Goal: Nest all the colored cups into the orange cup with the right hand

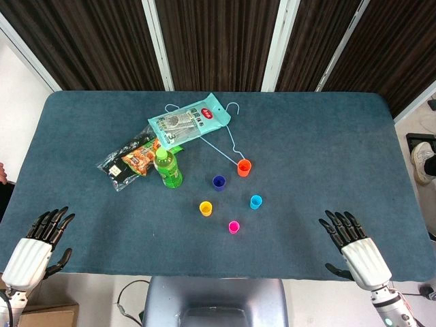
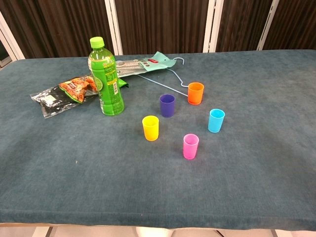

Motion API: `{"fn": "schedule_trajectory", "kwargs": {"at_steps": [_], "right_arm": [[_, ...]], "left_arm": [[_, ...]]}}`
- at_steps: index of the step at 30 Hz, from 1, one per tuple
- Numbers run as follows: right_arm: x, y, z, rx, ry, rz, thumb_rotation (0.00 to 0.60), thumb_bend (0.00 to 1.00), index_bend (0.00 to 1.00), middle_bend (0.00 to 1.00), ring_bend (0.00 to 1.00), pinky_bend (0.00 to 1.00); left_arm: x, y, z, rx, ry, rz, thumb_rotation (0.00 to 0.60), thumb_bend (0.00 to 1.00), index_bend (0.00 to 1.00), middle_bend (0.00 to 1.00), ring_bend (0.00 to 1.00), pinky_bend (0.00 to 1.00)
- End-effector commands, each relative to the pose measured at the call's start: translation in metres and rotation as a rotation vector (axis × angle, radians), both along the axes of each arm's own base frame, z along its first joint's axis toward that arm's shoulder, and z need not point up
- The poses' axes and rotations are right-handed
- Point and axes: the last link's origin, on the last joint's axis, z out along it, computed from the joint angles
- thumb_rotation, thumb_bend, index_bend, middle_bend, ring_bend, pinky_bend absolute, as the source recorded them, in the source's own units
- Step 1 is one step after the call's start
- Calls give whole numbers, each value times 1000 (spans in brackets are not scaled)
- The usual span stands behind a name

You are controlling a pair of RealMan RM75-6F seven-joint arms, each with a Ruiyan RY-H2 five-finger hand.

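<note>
Orange cup (image 1: 244,167) and four loose cups stand untouched, well ahead and to the left of the empty right hand (image 1: 354,246).

Both hands rest at the near edge of the bench (image 1: 327,136), fingers apart and holding nothing; the left hand (image 1: 37,244) is far off at the other corner. Nearest the right hand is the light blue cup (image 1: 255,201), then the pink cup (image 1: 234,227), with the yellow cup (image 1: 206,208) and dark blue cup (image 1: 219,182) beyond. Nothing is nested yet. My worry is tipping: these cups look light, and a broad hand closing on one could knock its neighbour. A wire hanger (image 1: 228,139) lies just beside the orange cup and may snag fingers there. Open bench lies between hand and cups; the green bottle (image 1: 167,168) stands safely further left.
</note>
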Motion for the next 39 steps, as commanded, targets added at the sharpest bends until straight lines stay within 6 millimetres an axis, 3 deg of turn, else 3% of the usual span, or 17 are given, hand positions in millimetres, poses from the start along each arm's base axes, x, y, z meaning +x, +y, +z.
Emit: {"fn": "schedule_trajectory", "kwargs": {"at_steps": [1,7,12,16,20,26,29,39], "right_arm": [[0,0,0,1,-2,-6,600,102,0,0,0,0],[5,-11,-9,17,-26,23,600,102,0,0,0,0],[29,-49,-19,43,-80,57,600,104,2,0,0,0],[68,-97,-32,83,-117,73,600,147,77,0,0,0],[120,-150,-56,122,-75,95,600,202,167,0,0,0],[179,-197,-104,126,15,108,600,240,267,0,0,0],[196,-211,-126,128,40,86,600,270,321,0,0,0],[215,-233,-185,134,151,36,600,324,371,0,0,0]], "left_arm": [[0,0,-1,-3,1,-1,600,423,0,0,0,100],[0,0,-1,-6,-7,6,600,423,0,0,0,100],[0,1,0,-15,-14,15,600,423,0,0,0,100],[-2,2,3,-10,-13,27,600,423,0,0,0,100],[-4,4,6,4,-17,46,600,424,0,0,0,101],[-6,7,6,5,-13,62,600,429,0,0,0,101],[-7,8,6,0,-10,71,600,430,0,0,0,100],[-11,7,13,15,-23,88,600,431,0,0,0,101]]}}
